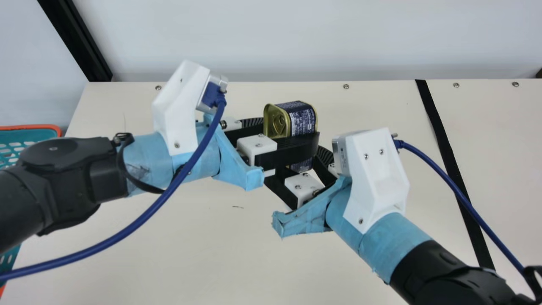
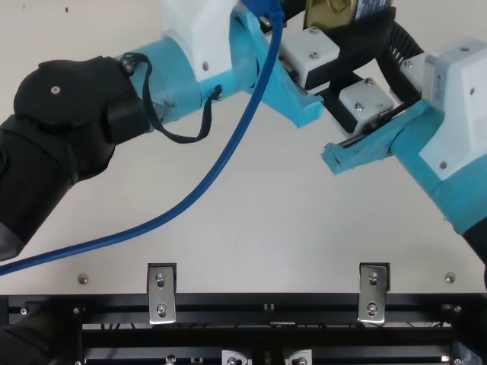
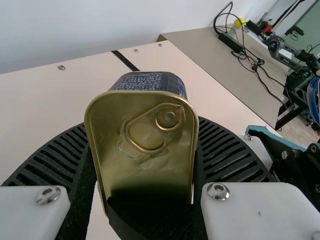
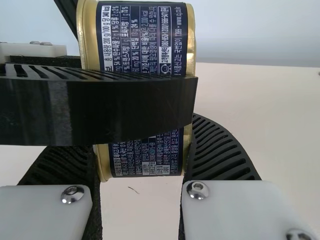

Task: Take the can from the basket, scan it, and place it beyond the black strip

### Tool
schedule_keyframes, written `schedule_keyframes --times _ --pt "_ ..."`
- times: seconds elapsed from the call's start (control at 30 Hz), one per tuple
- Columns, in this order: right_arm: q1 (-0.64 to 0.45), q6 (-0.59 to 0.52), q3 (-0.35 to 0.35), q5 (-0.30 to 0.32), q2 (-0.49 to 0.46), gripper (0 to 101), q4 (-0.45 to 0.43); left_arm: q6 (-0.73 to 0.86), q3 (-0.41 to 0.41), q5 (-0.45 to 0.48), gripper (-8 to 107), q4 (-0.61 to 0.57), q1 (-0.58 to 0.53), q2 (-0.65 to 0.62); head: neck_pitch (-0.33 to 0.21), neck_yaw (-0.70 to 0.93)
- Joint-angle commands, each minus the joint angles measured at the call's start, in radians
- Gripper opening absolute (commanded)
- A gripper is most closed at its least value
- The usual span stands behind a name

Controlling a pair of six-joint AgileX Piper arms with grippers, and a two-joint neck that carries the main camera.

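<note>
"What's the biggest thing there?"
"One smooth cream surface (image 1: 237,262). Over it, two arms: left arm (image 1: 72,169), right arm (image 1: 381,233), each black with a pale blue wrist."
"Then?"
"One black strip (image 1: 444,148), flat and straight, and one basket (image 1: 42,127), teal, perforated, orange-rimmed."
"And the grippers?"
"Two, with four ribbed black fingers. The left gripper (image 1: 292,129) has its pair closed on the can (image 1: 303,120) near the lid; the right gripper (image 1: 296,165) pinches its other end."
"So where's the can?"
"Just one, held above the surface, between basket and strip. Gold metal, rounded corners, a dark blue label (image 4: 142,40) in dense white print."
"Smallest?"
"One ring pull (image 3: 147,137)."
</note>
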Motion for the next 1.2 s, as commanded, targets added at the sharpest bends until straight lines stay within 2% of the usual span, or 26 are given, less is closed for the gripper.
schedule_keyframes --times 0.0,0.1,0.13,0.17,0.2,0.5,0.53,0.63,0.83,1.17 --pt "0.0 0.0 0.0 0.0 0.0 0 0.0 0.0 0.0 0.0 10 0.0 0.0 0.0 -0.01 0.0" --pt "0.0 -0.001 0.0 0.0 0.0 0 0.0 0.0 0.0 0.0 10 0.0 0.0 0.0 -0.01 0.0" --pt "0.0 -0.001 0.0 0.0 0.0 0 0.0 0.0 0.0 0.0 30 0.0 0.0 0.0 -0.01 0.0" --pt "0.0 -0.001 0.0 0.0 0.0 0 0.0 0.0 0.0 0.0 64 0.0 0.0 0.0 -0.01 0.0" --pt "0.0 -0.001 0.0 0.0 0.0 0 0.0 0.0 0.0 0.0 90 0.0 0.0 0.0 -0.01 0.0" --pt "-0.002 0.0 0.007 0.017 0.001 0 0.01 0.0 0.0 0.0 90 0.0 0.0 0.0 -0.01 0.0" --pt "-0.002 0.0 0.007 0.017 0.001 0 0.01 -0.044 -0.016 -0.003 90 0.038 0.002 -0.005 -0.01 0.0" --pt "-0.002 0.0 0.007 0.018 0.001 0 0.01 -0.044 -0.025 -0.011 90 0.046 0.002 -0.008 -0.01 0.0" --pt "-0.002 0.0 0.007 0.018 0.001 0 0.01 -0.014 -0.055 -0.065 90 0.003 0.009 -0.03 -0.01 0.0" --pt "-0.002 0.0 0.007 0.018 0.001 0 0.01 -0.13 -0.132 -0.096 90 0.003 0.081 -0.107 -0.01 0.0"
